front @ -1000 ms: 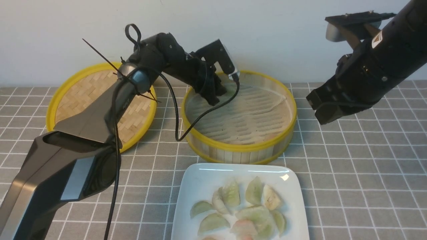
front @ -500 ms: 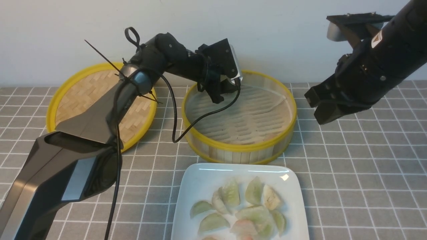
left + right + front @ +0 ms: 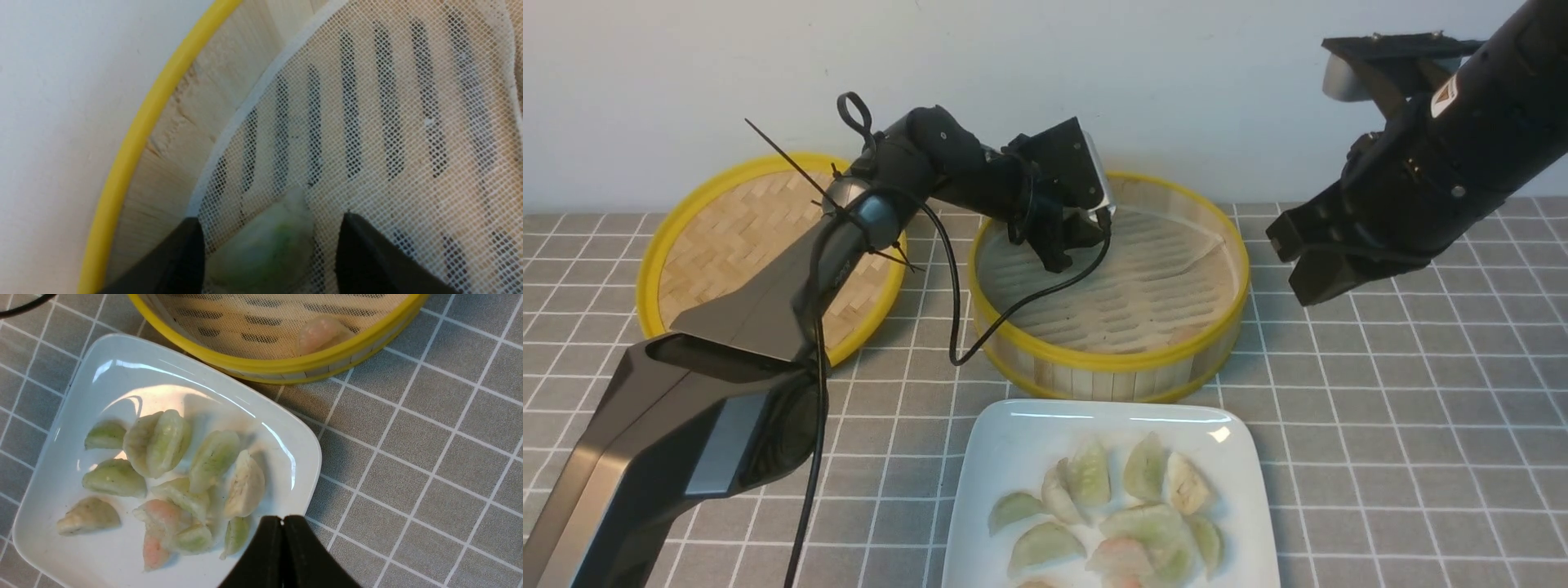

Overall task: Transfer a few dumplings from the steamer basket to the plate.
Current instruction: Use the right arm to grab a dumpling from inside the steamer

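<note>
The steamer basket (image 3: 1111, 359) stands mid-table, with a mesh liner on its slatted floor. My left gripper (image 3: 1058, 257) reaches into its far left part, close to the wall (image 3: 135, 139). In the left wrist view the left gripper (image 3: 269, 220) is open, and a pale green dumpling (image 3: 265, 249) lies on the liner between its fingers (image 3: 367, 261), with a gap on one side. A pinkish dumpling (image 3: 322, 332) rests at the basket's near rim. The white plate (image 3: 1013, 433) in front holds several dumplings (image 3: 212, 457). My right gripper (image 3: 282, 518) is shut and empty, raised to the right of the basket (image 3: 1319, 265).
A flat woven lid with a yellow rim (image 3: 719, 237) lies left of the basket, behind the left arm. A black cable (image 3: 964, 327) hangs from the left wrist over the basket's near left rim. Grey checked cloth (image 3: 1405, 425) covers the table.
The left wrist has turned and the gripper has shifted a little right, then sunk slightly in the basket's far left part. Its jaws have widened. The right arm has barely moved.
</note>
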Robot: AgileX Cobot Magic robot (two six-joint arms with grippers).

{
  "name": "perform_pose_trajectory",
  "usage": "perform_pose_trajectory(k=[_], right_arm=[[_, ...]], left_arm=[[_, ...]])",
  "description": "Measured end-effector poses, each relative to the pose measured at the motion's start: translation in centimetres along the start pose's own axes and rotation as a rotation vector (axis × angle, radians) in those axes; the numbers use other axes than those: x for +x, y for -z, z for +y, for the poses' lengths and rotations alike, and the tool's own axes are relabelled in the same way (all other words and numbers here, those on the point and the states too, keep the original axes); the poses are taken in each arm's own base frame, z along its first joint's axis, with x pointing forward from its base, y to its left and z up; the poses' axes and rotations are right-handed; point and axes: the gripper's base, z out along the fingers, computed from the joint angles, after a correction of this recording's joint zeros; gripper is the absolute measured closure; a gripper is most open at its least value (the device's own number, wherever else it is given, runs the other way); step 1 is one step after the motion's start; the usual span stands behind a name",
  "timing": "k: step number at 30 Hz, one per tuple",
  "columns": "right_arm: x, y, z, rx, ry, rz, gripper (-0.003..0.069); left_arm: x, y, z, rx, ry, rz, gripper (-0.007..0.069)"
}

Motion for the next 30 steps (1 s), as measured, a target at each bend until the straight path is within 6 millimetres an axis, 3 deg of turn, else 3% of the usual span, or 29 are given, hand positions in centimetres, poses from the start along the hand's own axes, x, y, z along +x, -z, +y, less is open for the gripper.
perform_pose_trajectory(k=[1,7,10,16,25,29,30], right_arm=[[0.0,0.0,0.0,-0.001,-0.001,0.000,0.0673],[0.0,0.0,0.0,-0.004,-0.002,0.000,0.0673],[0.0,0.0,0.1,-0.006,-0.003,0.000,0.0673],[0.0,0.0,0.1,-0.007,-0.003,0.000,0.0673],[0.0,0.0,0.1,-0.007,-0.002,0.000,0.0673],[0.0,0.0,0.1,-0.008,-0.003,0.000,0.0673],[0.0,0.0,0.1,-0.009,-0.003,0.000,0.0673]], left_arm=[[0.0,0.0,0.0,0.002,0.000,0.000,0.0260],[0.0,0.5,-0.2,0.057,-0.023,0.014,0.0557],[0.2,0.9,-0.8,0.156,-0.029,0.055,0.0614],[-1.3,2.7,-1.0,0.234,0.006,0.120,0.0629],[-3.6,4.0,0.7,0.080,-0.005,0.029,0.0624],[-3.5,3.8,0.9,0.053,-0.010,0.020,0.0574],[-3.1,3.4,0.8,0.055,-0.022,0.023,0.0522]])
